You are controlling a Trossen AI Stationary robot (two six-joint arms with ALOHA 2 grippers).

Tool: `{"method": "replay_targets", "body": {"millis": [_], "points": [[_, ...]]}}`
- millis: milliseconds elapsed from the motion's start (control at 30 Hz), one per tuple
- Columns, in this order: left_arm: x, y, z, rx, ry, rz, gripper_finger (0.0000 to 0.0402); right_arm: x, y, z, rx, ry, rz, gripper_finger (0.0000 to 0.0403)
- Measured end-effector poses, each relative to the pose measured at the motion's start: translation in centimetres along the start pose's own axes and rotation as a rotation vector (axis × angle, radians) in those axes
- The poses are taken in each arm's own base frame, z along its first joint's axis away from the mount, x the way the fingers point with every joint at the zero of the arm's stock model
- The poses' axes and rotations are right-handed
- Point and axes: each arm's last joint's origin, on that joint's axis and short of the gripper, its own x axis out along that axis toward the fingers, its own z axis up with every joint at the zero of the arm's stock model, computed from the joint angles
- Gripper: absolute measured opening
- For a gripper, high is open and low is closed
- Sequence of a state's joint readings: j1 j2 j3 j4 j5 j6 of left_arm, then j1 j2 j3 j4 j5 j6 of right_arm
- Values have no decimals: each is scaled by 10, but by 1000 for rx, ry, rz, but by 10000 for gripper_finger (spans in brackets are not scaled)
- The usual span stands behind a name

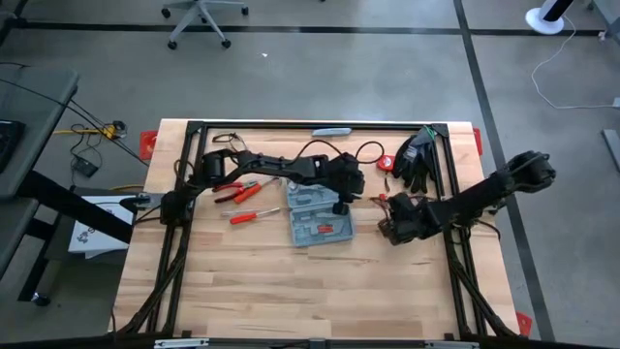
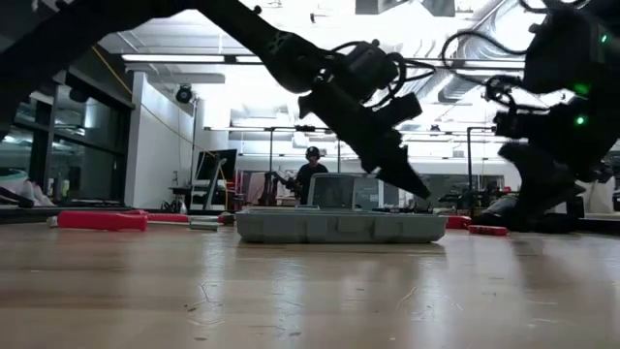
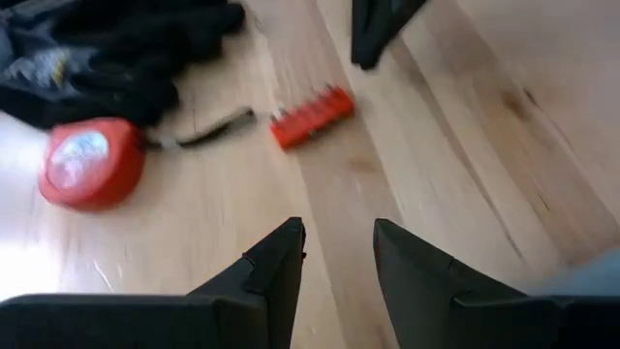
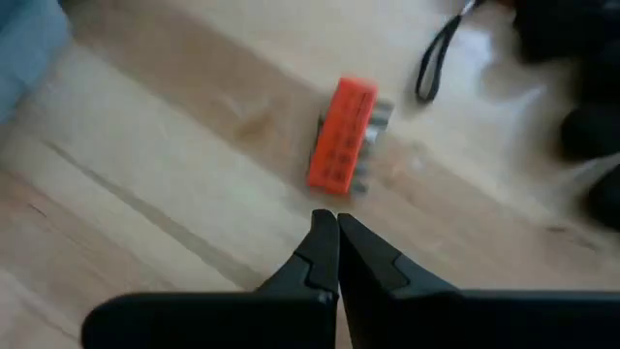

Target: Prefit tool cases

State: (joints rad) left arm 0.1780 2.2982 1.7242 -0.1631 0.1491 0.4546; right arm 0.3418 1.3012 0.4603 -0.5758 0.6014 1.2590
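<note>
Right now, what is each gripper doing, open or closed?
Left gripper: open, empty, by the blue-grey plastic tool case.
Right gripper: shut, empty, near the orange bit holder.

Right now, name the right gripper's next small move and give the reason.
Probably open the fingers and ease forward: the right gripper is shut and empty, its tips just short of the red bit holder, which lies loose on the table, outside the open tool case.

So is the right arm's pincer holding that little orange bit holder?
No: the right pincer is shut on nothing, its tips just short of the orange bit holder, which lies free on the table.
</note>
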Motion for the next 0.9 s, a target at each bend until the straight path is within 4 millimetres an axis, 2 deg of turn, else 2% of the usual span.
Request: {"method": "replay_targets", "body": {"millis": [133,300,467,600,733,900], "points": [[6,5,6,19,2,1,122,-1,-22,4,82,-47,5,0],[14,7,6,48,-3,5,122,7,-42,4,182,-52,3,0],[29,16,-4,41,11,15,122,20,-45,6,211,-57,72,0],[36,21,-4,35,2,27,122,27,-51,9,247,-67,47,0],[37,20,-3,31,11,19,122,32,-56,15,257,-73,14,0],[34,14,-15,3,144,-44,122,36,-57,23,242,-45,57,0]]}}
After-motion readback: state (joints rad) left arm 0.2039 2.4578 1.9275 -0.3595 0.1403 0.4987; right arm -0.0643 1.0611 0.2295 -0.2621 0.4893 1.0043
